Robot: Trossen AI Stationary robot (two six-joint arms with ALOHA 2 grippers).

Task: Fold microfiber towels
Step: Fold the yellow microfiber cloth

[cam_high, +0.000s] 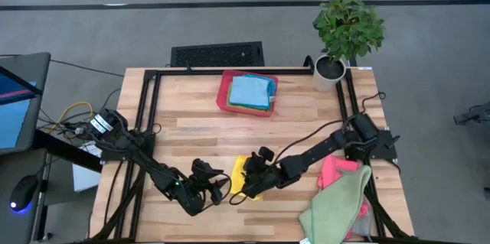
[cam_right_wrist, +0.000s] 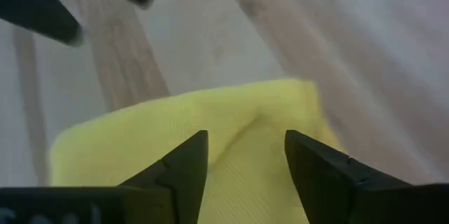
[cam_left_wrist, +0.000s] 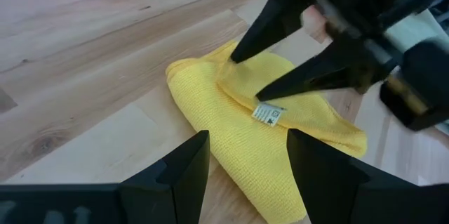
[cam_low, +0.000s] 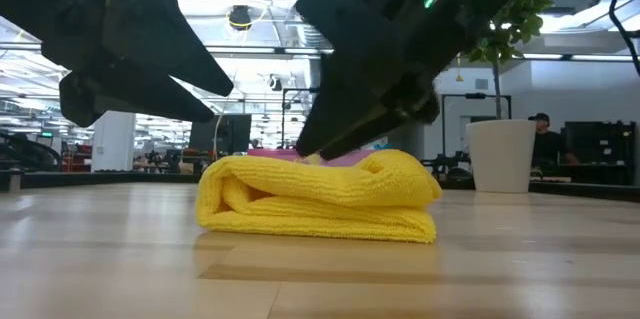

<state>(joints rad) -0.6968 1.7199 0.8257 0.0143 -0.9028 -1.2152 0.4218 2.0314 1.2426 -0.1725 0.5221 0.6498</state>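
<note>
The yellow towel [cam_low: 318, 197] lies folded into a thick, rounded bundle near the middle of the surface's [cam_high: 191, 133] front edge. Its layers are stacked, with a soft fold line along one side and a small white label [cam_left_wrist: 269, 113] on the upper layer.

The right gripper [cam_high: 246, 188] is positioned directly over the yellow towel. Its fingers [cam_left_wrist: 256, 31] are spread apart, with the tips at the top layer of the cloth; nothing is clamped between them. The left gripper [cam_high: 222, 188] is positioned just beside the yellow towel, on the side toward the surface's left edge. Its fingers [cam_left_wrist: 184, 170] are apart and hold nothing.

A red tray [cam_high: 223, 93] sits near the middle of the surface's back edge. It contains a folded light blue towel [cam_high: 250, 91] on top of further folded cloth, of which a green edge shows.

A loose green towel [cam_high: 339, 207] and a pink towel [cam_high: 334, 170] lie heaped together at the front right corner of the surface, the green one partly covering the pink one. A potted plant [cam_high: 344, 34] in a white pot stands at the back right corner.
</note>
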